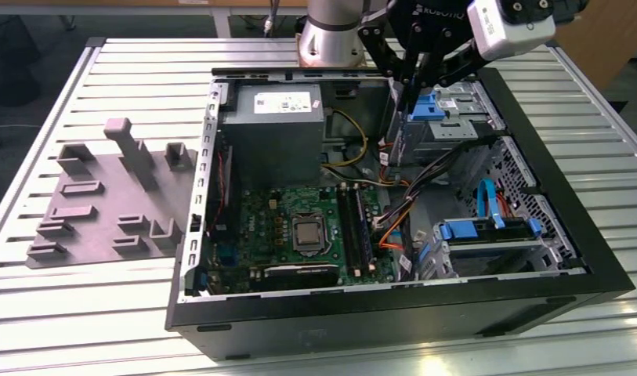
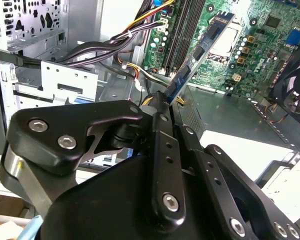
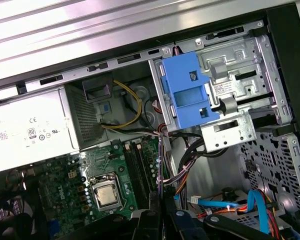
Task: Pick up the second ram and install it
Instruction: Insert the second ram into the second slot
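Observation:
My gripper point(image 2: 162, 97) is shut on the second ram point(image 2: 200, 50), a thin blue circuit-board stick that juts out from between the black fingers toward the green motherboard point(image 2: 240, 45). The long black slot rails point(image 2: 182, 30) lie beside the stick's far end, apart from it. In the exterior view the gripper point(image 1: 410, 82) hangs over the far right part of the open computer case point(image 1: 402, 313), above the slot rails point(image 1: 349, 223) and close to a blue drive clip point(image 1: 428, 106). The first wrist view looks down past the fingers point(image 3: 177, 225) onto the slots point(image 3: 135, 165).
A grey power supply point(image 1: 276, 133) fills the case's far left. Drive cages with blue clips point(image 1: 486, 231) and bundled cables point(image 1: 402, 196) crowd the exterior view's right. The processor point(image 1: 308, 233) sits left of the slots. A grey fixture plate point(image 1: 99, 204) lies on the slatted table.

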